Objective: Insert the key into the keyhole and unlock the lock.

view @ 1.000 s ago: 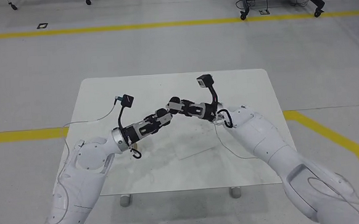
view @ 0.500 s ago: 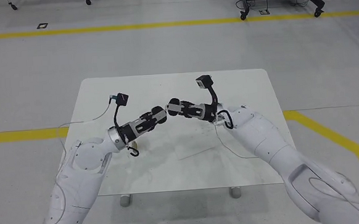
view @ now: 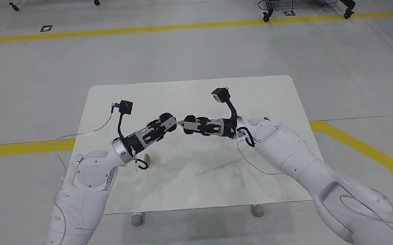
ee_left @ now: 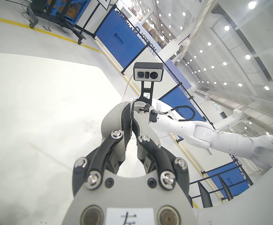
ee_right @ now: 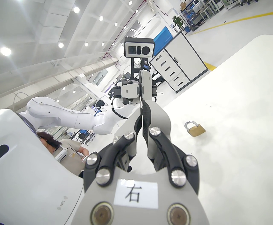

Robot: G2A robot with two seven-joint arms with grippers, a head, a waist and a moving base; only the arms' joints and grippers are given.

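Note:
A small brass padlock (ee_right: 195,129) with a silver shackle lies flat on the white table (view: 263,98). In the top view the padlock (view: 147,160) sits just beside the left forearm. Both grippers hang above the table's middle, tip to tip. My left gripper (ee_left: 130,113) is shut, its black pads pressed together, and something small and thin bridges the little gap between its tips and the right gripper's. My right gripper (ee_right: 142,110) is shut too, pads closed tight. Anything between either pair of pads is hidden. From above, the left gripper (view: 168,119) and right gripper (view: 187,121) face each other well away from the padlock.
The table's bare surface stretches toward its far edge and right side (view: 281,171). Thin cables (view: 216,165) trail over the top near the right arm. Each wrist camera (view: 220,94) stands on a black bracket above its gripper.
Both arms have shifted left together, staying tip to tip; the left arm drew back and the right followed. The padlock has not moved.

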